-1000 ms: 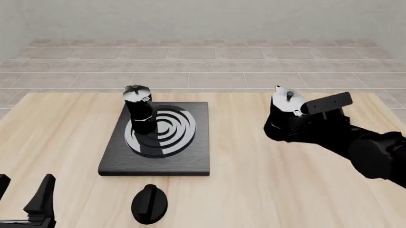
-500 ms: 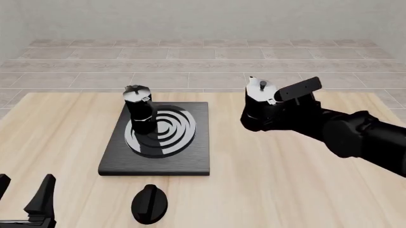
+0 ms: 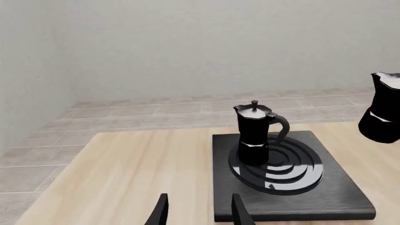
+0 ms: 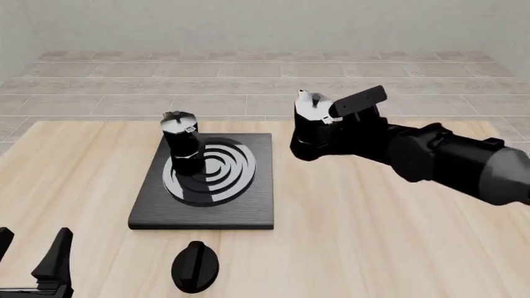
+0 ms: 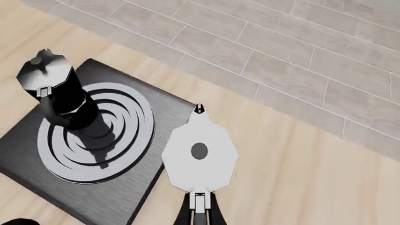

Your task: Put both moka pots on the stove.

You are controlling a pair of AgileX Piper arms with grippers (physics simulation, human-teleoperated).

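One moka pot stands upright on the left part of the stove, on its silver rings. The second moka pot hangs in the air just right of the stove's far right corner, with my right gripper shut on its handle. The right wrist view looks down on that pot's silver lid, next to the stove and the standing pot. My left gripper is open and empty at the near left table edge. Its wrist view shows the standing pot, the stove and the held pot.
A low black oval knob lies on the wooden table just in front of the stove. Tiled floor and a plain wall lie beyond the table's far edge.
My right arm has carried the held moka pot leftward and a little up, from the right side of the table to beside the stove. The left gripper and the pot on the stove have not moved.
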